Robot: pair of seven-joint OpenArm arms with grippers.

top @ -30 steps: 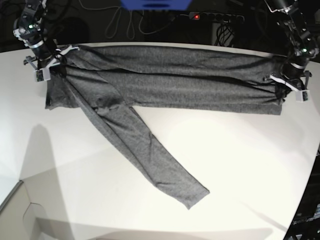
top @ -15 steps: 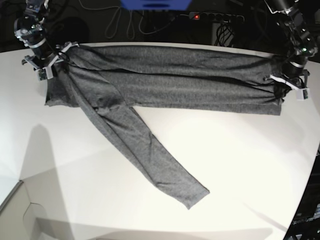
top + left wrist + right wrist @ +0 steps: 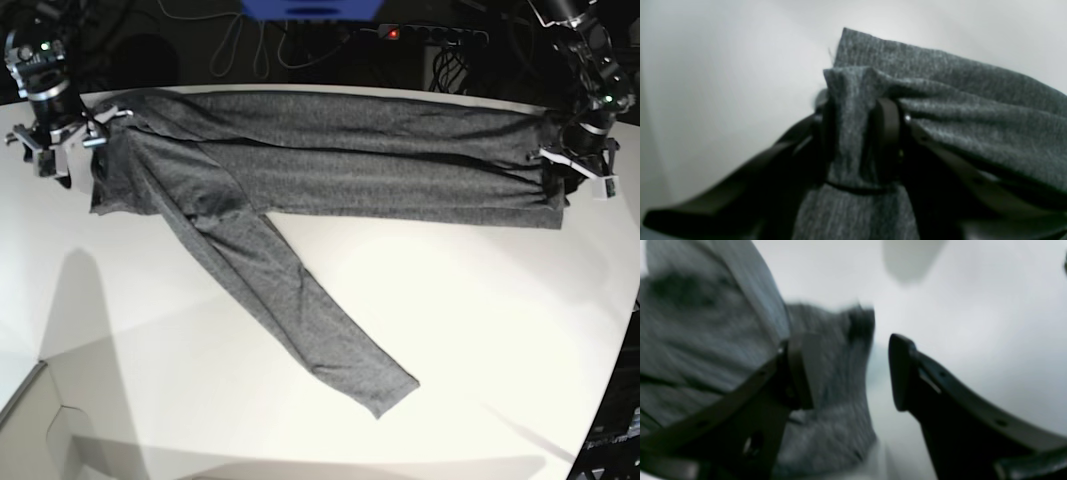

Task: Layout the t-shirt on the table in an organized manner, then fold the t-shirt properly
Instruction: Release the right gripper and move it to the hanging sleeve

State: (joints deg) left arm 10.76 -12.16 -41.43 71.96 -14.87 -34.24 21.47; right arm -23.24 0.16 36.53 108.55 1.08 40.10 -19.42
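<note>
The shirt (image 3: 330,160), a heathered charcoal knit (plain, no print), lies stretched in a long creased band across the far side of the table (image 3: 480,320), folded lengthwise along its upper edge. One long sleeve runs diagonally from the band's left part toward the table's near edge, flat, its cuff well short of the rim. The table is smooth and white, with a curved edge.

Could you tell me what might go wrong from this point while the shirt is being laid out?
1. The left tool has a bunched fold of the t-shirt between its fingers; lifting away could drag that end out of line.
2. The right tool stands open beside the other edge, so nothing pins that side.
3. One sleeve trails diagonally across the table and may fold unevenly.
</note>
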